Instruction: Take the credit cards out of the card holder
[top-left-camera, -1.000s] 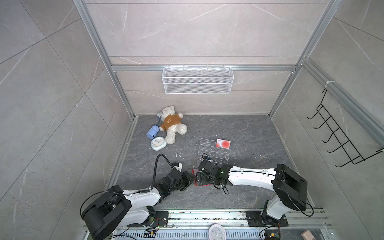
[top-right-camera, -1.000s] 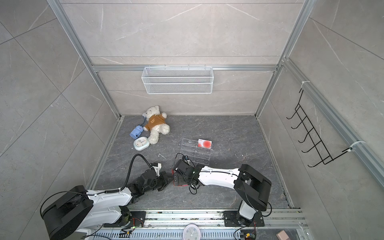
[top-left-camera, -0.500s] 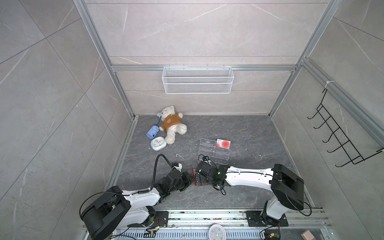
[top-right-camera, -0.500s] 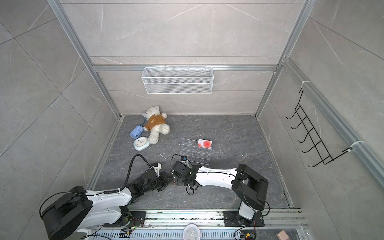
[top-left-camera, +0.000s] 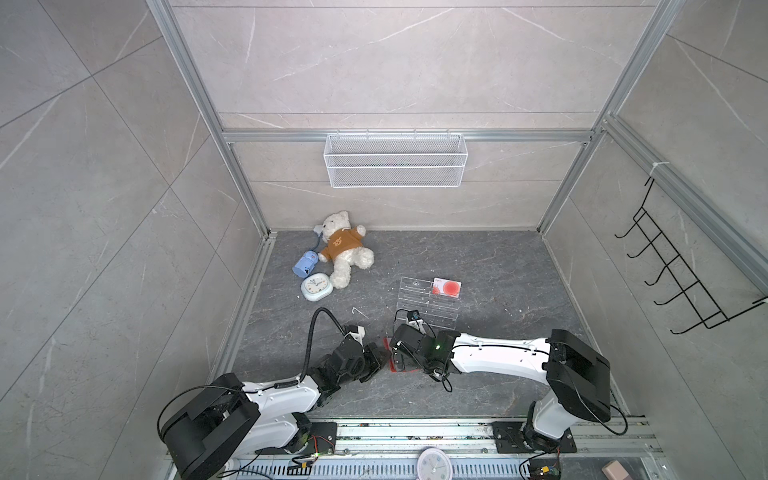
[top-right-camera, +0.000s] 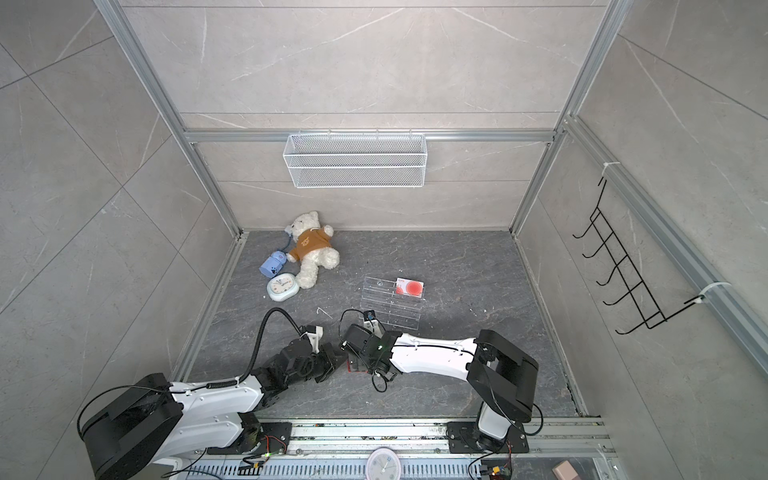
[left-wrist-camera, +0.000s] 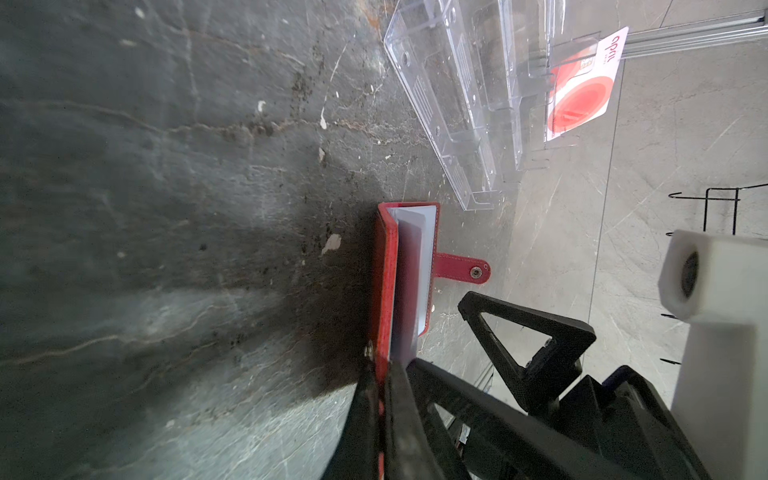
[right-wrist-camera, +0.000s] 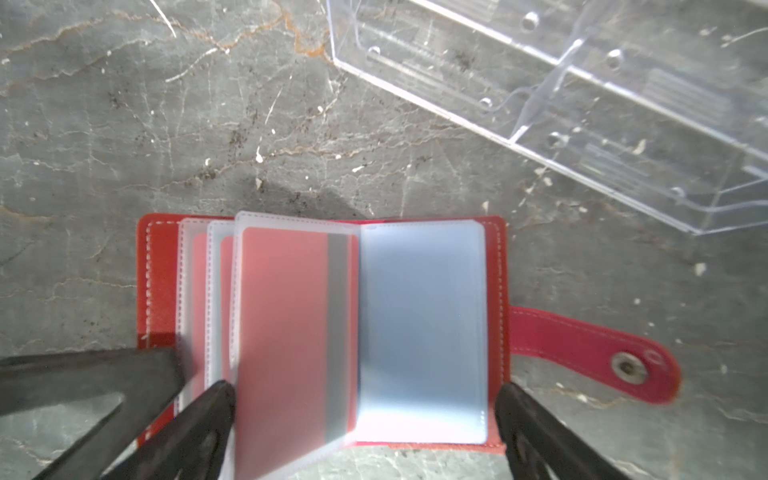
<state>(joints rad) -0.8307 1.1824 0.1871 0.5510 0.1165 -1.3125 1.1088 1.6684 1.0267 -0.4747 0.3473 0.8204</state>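
The red card holder (right-wrist-camera: 158, 270) lies open on the grey floor, its snap tab (right-wrist-camera: 590, 353) stretched out to one side. A sleeve stands up from it with a pink, dark-striped credit card (right-wrist-camera: 282, 324) inside; a pale blue sleeve (right-wrist-camera: 419, 324) lies flat. My right gripper (right-wrist-camera: 365, 388) is open and straddles these sleeves, one fingertip (right-wrist-camera: 220, 399) against the sleeve stack. My left gripper (left-wrist-camera: 382, 370) is shut on the holder's raised red cover (left-wrist-camera: 386, 270). Another credit card (top-left-camera: 446, 287), white with a red circle, stands in the clear rack. In both top views the grippers meet over the holder (top-left-camera: 390, 361) (top-right-camera: 350, 368).
A clear acrylic tiered rack (top-left-camera: 428, 301) stands just behind the holder. A teddy bear (top-left-camera: 345, 249), a blue toy (top-left-camera: 305, 264) and an alarm clock (top-left-camera: 316, 287) lie at the back left. A wire basket (top-left-camera: 395, 160) hangs on the back wall, black hooks (top-left-camera: 681, 274) on the right wall.
My right gripper has shifted a little to the left over the holder, closer to the left gripper. The left arm has stayed put, still gripping the cover.
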